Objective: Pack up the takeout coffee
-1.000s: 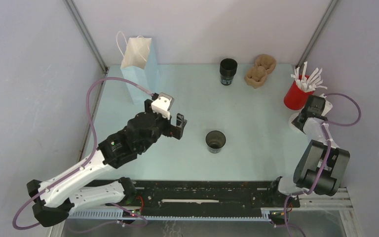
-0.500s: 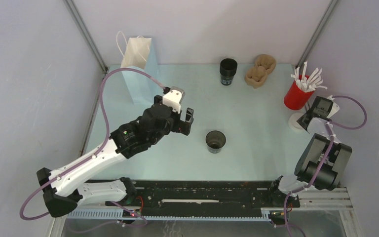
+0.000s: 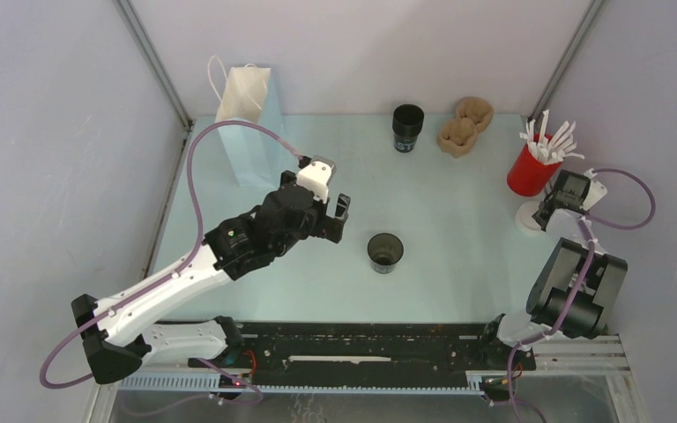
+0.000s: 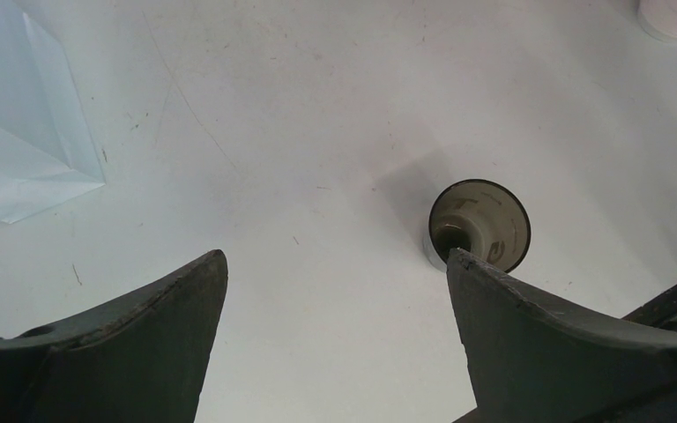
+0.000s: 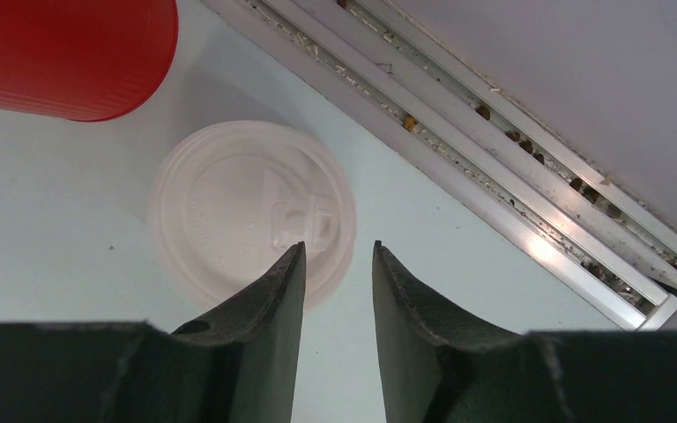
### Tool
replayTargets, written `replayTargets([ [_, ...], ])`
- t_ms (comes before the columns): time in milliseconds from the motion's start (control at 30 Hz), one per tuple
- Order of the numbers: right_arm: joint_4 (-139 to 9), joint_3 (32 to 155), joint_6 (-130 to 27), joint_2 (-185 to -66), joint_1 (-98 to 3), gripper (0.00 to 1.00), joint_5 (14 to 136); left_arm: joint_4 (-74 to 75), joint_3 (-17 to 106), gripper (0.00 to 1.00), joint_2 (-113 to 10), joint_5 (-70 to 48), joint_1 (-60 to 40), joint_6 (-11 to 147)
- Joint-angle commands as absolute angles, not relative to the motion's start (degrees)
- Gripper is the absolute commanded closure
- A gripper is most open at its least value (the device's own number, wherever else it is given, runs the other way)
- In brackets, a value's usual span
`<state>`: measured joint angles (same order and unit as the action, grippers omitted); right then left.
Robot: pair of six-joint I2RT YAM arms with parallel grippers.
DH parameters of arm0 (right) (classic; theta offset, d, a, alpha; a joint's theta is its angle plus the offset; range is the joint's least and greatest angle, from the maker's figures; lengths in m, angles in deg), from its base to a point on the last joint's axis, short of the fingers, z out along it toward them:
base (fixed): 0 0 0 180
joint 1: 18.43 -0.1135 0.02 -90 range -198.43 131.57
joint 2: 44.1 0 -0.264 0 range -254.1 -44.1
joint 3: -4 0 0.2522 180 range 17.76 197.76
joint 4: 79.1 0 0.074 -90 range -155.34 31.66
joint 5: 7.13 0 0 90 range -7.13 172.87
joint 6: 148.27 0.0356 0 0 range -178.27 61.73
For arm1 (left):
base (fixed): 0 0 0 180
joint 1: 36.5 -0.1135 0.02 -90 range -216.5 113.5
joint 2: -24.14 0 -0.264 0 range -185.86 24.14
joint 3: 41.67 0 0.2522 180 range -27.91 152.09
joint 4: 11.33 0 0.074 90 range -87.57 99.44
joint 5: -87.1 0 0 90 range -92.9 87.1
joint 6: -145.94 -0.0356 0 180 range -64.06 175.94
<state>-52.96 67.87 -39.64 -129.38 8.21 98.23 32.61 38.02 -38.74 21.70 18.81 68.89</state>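
1. Top external view: the left gripper (image 3: pixel 339 218) hangs over the middle of the worktop (image 3: pixel 458 264), just left of a lidless cup (image 3: pixel 385 252) and apart from it.
2. Left wrist view: its jaws are spread wide with nothing between them. The lidless cup stands upright right of centre, its lower edge hidden behind the right finger.
3. The right gripper (image 3: pixel 546 211) sits at the right edge of the top view, just below the red cup (image 3: pixel 527 169) of white sticks.
4. Right wrist view: its jaws are parted by only a narrow gap and hold nothing. They are above a loose white lid.
5. The left finger overlaps the lid's lower right rim in that view; I cannot tell whether it touches.
6. The lid lies on the worktop just beside the red cup, near the rail (image 5: pixel 494 194) at the worktop's edge.
7. Along the top of the top view stand a paper bag (image 3: pixel 251 123) at upper left, a second black cup (image 3: pixel 407 128) at centre, and brown pieces (image 3: pixel 463 126) right of it.
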Motion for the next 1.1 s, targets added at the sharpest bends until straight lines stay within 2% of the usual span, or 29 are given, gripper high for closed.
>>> replayTargets([
  [0, -52.7, 68.43, -37.57, -128.85, 6.83, 0.57, 103.9, 31.62, 40.11, 0.01, -37.28, 21.12, 18.69, 67.82],
  [533, -49.05, 68.51, -33.43, -129.57, 3.61, 0.6, 109.43, 29.42, 36.53, 0.02, -35.22, 20.56, 18.69, 66.98],
  [1067, -47.64, 70.39, -32.67, -132.04, 4.17, 0.65, 109.23, 28.48, 34.84, 0.02, -34.07, 20.29, 18.68, 65.54],
])
